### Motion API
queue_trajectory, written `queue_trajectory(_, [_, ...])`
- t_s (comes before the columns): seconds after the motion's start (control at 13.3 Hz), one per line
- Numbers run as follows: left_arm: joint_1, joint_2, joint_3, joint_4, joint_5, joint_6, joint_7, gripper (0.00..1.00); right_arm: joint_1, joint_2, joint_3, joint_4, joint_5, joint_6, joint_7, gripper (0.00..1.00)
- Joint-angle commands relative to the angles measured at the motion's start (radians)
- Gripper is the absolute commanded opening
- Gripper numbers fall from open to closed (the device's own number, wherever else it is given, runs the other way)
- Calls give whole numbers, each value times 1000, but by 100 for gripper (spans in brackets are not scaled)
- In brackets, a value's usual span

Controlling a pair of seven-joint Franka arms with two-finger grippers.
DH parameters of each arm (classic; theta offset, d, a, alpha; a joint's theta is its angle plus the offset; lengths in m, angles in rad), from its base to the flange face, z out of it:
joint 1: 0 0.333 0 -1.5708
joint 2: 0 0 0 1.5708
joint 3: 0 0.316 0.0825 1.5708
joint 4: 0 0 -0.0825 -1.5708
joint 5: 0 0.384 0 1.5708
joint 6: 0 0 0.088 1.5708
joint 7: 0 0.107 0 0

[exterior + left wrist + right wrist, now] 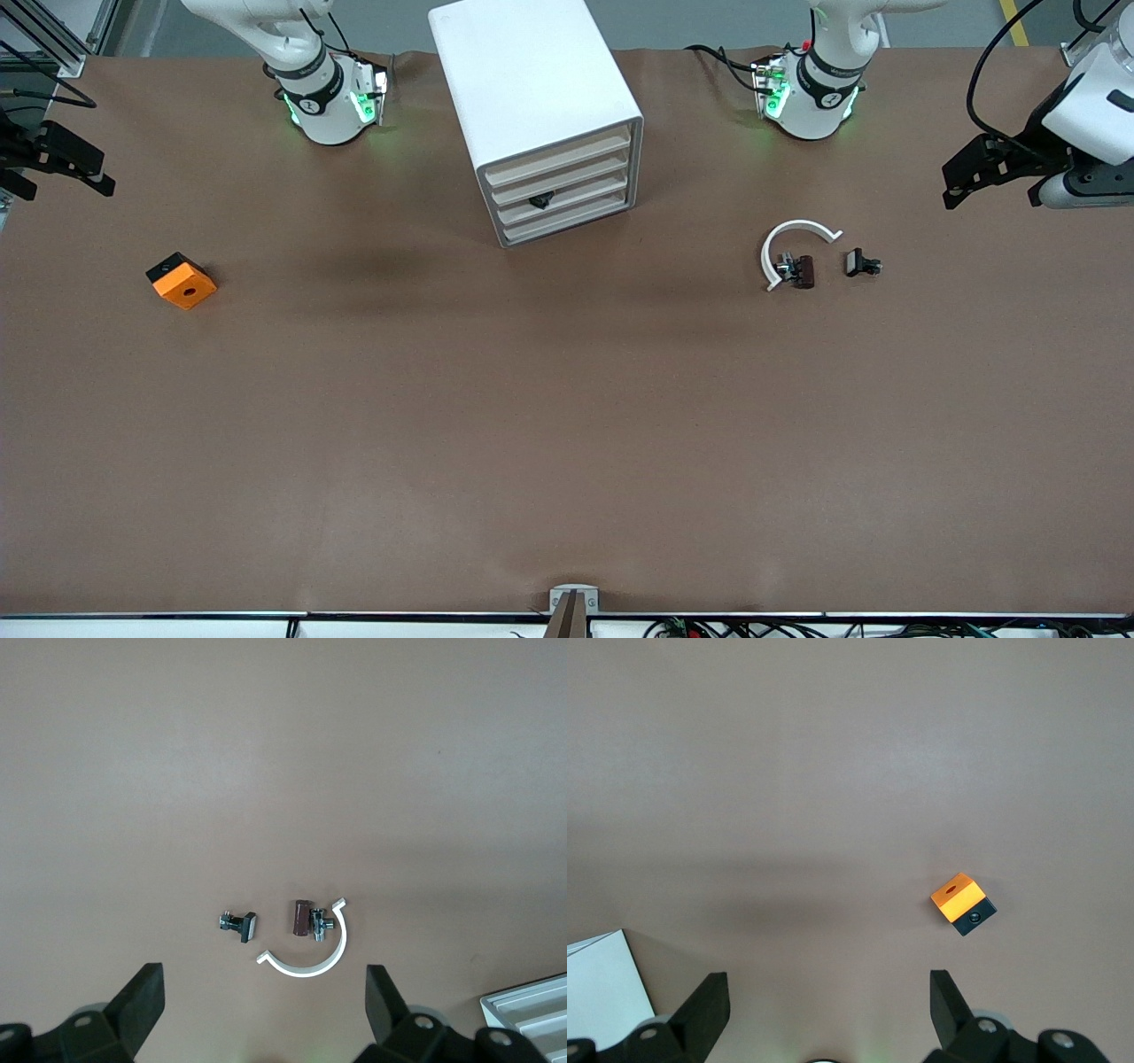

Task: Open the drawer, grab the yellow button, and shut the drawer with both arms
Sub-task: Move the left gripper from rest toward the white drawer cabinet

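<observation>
The white cabinet stands between the two arm bases, and its four stacked drawers are all shut. The drawers with plain cream fronts sit above and below the one with a small black knob. The button is out of view. My left gripper hangs open and empty over the table's left-arm end, above bare table. My right gripper hangs open and empty over the right-arm end. A cabinet corner shows in the left wrist view and in the right wrist view.
An orange block with a black hole lies toward the right arm's end and shows in the right wrist view. A white arc with small black parts lies toward the left arm's end and shows in the left wrist view.
</observation>
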Motion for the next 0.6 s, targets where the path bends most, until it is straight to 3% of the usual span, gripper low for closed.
queue_trajectory(0.0, [4,11,-2,27,15,-23,11,100,-12,-28,7,-25,-7,11,-16,100])
queue_trajectory(0.53, [-18,99,-24,36,1,-12,-15,100,-12,-28,7,-26,-7,11,-16,100])
